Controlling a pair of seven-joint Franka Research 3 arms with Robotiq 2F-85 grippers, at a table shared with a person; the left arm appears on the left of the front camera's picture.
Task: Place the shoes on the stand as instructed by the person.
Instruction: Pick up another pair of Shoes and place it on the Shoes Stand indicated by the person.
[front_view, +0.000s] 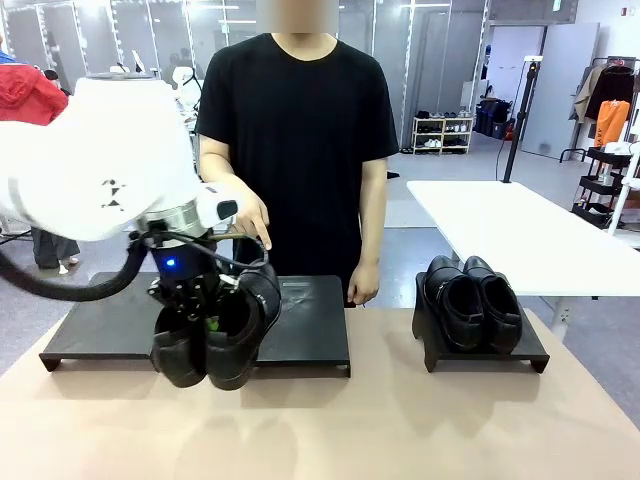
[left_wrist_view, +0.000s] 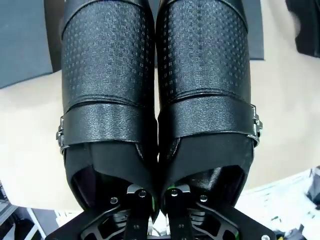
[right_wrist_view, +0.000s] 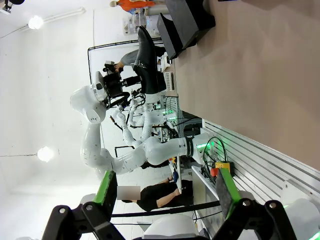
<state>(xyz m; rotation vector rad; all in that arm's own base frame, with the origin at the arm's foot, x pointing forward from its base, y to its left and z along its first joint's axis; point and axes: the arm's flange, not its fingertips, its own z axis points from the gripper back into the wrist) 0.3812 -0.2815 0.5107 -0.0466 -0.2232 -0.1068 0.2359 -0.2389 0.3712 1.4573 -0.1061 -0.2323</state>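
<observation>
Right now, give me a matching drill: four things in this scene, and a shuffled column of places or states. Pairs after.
Things:
1. strapped pair of shoes
2. plain pair of shoes
3. right end effector
4. person's hand

Places or states:
A. resting on the small stand at the right
B. open, holding nothing
C. held about level, pinched by the left end effector
D. held out above the middle stand

Pairs: 1-C, 2-A, 3-B, 4-D
</observation>
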